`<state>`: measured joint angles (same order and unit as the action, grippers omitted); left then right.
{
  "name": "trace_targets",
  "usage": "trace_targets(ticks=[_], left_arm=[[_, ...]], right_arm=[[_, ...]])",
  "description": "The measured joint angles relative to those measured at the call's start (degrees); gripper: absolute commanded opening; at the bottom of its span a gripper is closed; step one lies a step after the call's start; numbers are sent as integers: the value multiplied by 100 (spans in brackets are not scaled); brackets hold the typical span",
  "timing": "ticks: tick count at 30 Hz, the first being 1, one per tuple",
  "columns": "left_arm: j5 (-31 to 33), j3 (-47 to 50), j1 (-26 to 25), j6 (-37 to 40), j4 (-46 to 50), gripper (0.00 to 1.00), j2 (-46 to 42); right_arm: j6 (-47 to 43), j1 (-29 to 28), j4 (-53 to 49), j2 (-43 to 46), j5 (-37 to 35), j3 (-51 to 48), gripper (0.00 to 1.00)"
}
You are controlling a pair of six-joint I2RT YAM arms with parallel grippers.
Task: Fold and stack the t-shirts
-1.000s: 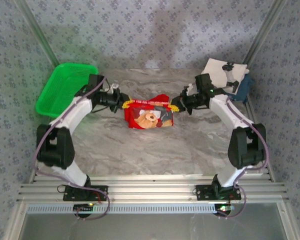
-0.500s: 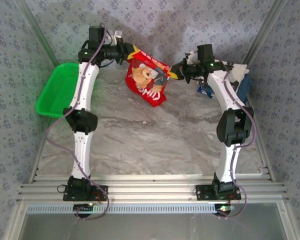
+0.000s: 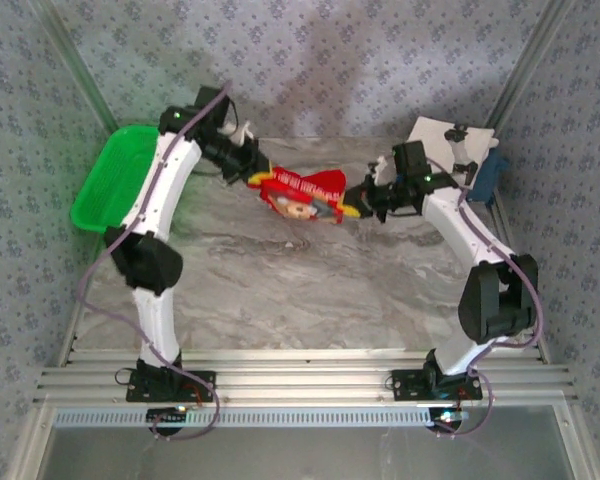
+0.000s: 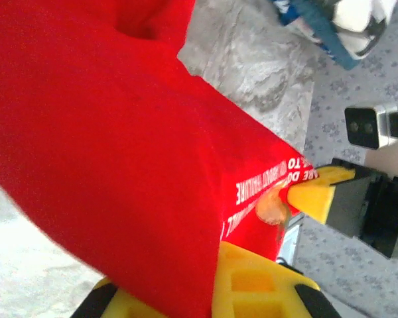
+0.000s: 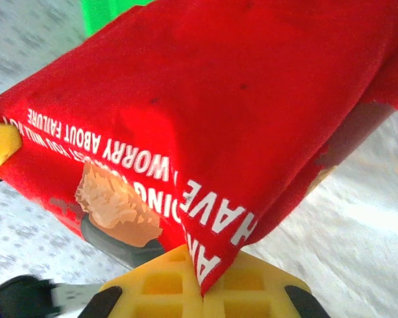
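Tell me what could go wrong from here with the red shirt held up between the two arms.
The left gripper and right gripper each pinch only an edge of the red t-shirt, so a slip could drop one side. The cloth hangs bunched between them and may land creased. The right gripper is also close to the white t-shirt and might nudge it.

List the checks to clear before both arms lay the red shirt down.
1. Left gripper clamped on red t-shirt: ok.
2. Right gripper clamped on its other end: ok.
3. Shirt spread flat between them: not ok, it sags bunched.
4. Lower edge off the table: cannot tell.
5. White t-shirt and navy t-shirt apart from it, at the far right corner: ok.
6. Green basket apart from the shirt: ok.
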<state>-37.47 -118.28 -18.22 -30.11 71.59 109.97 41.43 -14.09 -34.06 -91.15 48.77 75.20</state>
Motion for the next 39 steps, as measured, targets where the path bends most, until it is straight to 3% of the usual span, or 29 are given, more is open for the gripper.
trace_targets(ticks=[5,7,10,16,18,23,25,31,35,39], left_arm=[[48,4192,-98,-748,-1816,0,-1932],[74,5403,-232,-1084,-2391,0,-2544],[181,6470,-535,-1471,-2949,2,-3346],[391,7718,-986,-2111,-3897,8,-4721],[439,8111,-1139,-2321,-4028,17,-5036],[960,8852,-1281,-2702,-3908,55,-5718],[1097,9033,-1342,-2855,-3700,66,-6019],[1602,8933,-1379,-3202,-2933,75,-6857],[1735,8703,-1379,-3324,-3161,75,-6548],[1733,8666,-1307,-3344,-3799,72,-5643]], right_arm=[[-107,-380,57,566,-57,-1467,0],[-142,-544,42,820,-55,-1954,0],[-186,-772,22,1204,-98,-2533,0],[-160,-1043,168,1928,-94,-3606,3],[-140,-1097,258,2061,-87,-3919,8],[-122,-1106,87,2162,-402,-4566,39],[-155,-1156,-109,2164,-492,-4682,45],[-210,-1193,-951,2605,-855,-4513,66],[-286,-1075,-1567,2743,-1235,-3609,68],[-717,-881,-1836,2166,-1502,-2568,65]])
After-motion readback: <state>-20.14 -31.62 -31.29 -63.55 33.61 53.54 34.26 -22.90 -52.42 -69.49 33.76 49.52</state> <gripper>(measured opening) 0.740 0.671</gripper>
